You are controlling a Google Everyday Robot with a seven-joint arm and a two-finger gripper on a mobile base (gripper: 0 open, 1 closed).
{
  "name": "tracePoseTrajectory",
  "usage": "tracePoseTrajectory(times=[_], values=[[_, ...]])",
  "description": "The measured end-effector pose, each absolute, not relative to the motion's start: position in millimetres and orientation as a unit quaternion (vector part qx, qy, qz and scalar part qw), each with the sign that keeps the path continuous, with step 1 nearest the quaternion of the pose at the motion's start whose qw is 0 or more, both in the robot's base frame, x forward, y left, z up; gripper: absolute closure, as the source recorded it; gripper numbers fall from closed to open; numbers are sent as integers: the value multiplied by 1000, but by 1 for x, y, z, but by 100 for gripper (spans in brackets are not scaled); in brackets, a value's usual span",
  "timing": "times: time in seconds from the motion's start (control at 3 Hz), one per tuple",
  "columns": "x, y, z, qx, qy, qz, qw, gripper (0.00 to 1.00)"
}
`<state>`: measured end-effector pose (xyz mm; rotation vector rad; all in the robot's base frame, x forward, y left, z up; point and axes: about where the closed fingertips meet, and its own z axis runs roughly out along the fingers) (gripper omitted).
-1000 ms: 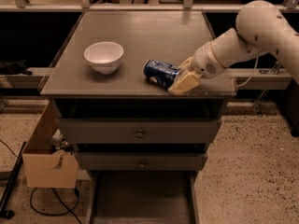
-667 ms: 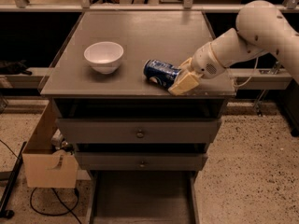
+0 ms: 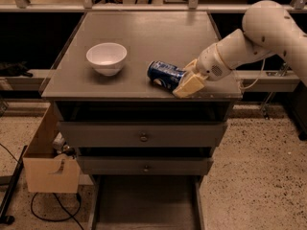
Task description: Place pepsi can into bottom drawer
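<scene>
The pepsi can [image 3: 164, 74] lies on its side on the grey cabinet top [image 3: 144, 32], near the front edge and right of centre. My gripper [image 3: 183, 81] reaches in from the right, its cream fingers [image 3: 189, 85] closed around the can's right end, with the can resting on the top. The bottom drawer [image 3: 144, 205] is pulled out below the cabinet, a wide shallow tray with nothing visible on its floor.
A white bowl [image 3: 107, 57] stands on the left of the cabinet top. Two closed grey drawer fronts with round knobs [image 3: 143, 137] sit above the open tray. A cardboard box [image 3: 48, 169] and cables lie on the floor to the left. A rail runs behind the cabinet.
</scene>
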<state>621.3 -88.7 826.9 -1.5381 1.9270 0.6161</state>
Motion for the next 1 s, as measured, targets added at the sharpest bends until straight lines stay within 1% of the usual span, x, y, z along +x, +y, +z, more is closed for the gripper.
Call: tracePoseTrajectory(times=[0.33,1.0], values=[[623,-90,824,-581,729,225,283,100],[621,-108,867,-588,720,225,291,100]])
